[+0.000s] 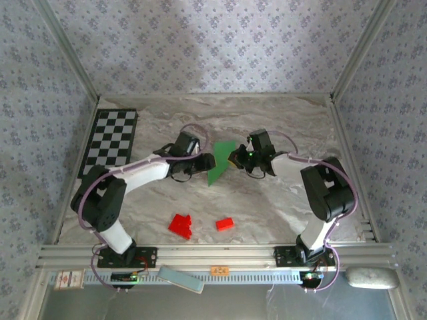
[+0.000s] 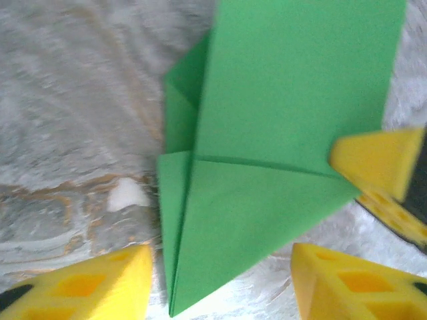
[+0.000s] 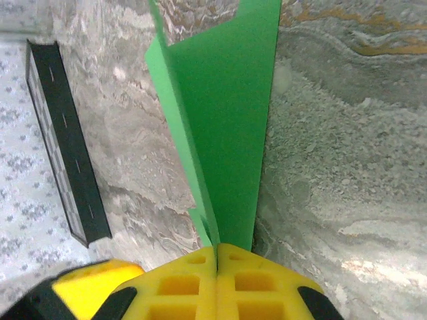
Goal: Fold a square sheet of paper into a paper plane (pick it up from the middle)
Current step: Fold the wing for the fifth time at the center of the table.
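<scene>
**Right jaws pinched the paper; left jaws stood wide**

The right gripper (image 3: 217, 252) had its jaws closed flat together on an edge of the paper (image 3: 227, 113), and the yellow pads met with no gap. The left gripper (image 2: 221, 257) had its jaws wide apart, one finger on each side of the paper's pointed end. Whether they touched it could not be told. The bright green paper was creased into a pointed shape with overlapping flaps. It sat mid-table (image 1: 280, 207), between the two grippers.
</scene>
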Controlling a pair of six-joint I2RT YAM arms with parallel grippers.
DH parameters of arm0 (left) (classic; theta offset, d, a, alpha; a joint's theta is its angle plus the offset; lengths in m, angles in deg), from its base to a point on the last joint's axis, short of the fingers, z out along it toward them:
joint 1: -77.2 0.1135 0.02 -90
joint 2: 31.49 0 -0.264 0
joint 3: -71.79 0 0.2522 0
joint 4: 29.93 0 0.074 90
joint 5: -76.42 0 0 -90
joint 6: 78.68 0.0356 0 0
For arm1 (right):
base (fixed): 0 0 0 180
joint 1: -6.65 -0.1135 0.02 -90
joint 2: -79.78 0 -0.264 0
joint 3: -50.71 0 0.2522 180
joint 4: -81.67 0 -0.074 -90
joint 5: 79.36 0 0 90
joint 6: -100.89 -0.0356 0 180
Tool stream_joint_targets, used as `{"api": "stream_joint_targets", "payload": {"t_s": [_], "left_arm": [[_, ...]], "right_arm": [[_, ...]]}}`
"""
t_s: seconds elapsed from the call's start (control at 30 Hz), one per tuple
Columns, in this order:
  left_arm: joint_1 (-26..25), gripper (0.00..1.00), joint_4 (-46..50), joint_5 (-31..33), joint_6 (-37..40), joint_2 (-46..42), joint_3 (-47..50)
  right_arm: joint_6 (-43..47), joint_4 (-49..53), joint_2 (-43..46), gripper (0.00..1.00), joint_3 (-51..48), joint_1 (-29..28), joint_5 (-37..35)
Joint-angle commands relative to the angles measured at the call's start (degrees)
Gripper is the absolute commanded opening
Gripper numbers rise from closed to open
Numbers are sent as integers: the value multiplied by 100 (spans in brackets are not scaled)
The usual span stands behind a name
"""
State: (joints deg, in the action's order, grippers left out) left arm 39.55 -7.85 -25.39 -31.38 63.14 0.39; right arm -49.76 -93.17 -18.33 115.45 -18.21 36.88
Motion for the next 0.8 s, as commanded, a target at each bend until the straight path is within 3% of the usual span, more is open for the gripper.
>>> {"api": "stream_joint_targets", "payload": {"t_s": [0.0,0.3,0.77], "left_arm": [[-262,62,-302,381,1223,-96,41],[-816,71,-1531,962,3093,67,593],[-908,62,-2226,985,4419,564,659]], "right_arm": [[-368,371,215,0,-97,-69,-360],[-770,639,235,0,-32,-89,-343],[-1153,843,14,1,149,-71,-34]]}}
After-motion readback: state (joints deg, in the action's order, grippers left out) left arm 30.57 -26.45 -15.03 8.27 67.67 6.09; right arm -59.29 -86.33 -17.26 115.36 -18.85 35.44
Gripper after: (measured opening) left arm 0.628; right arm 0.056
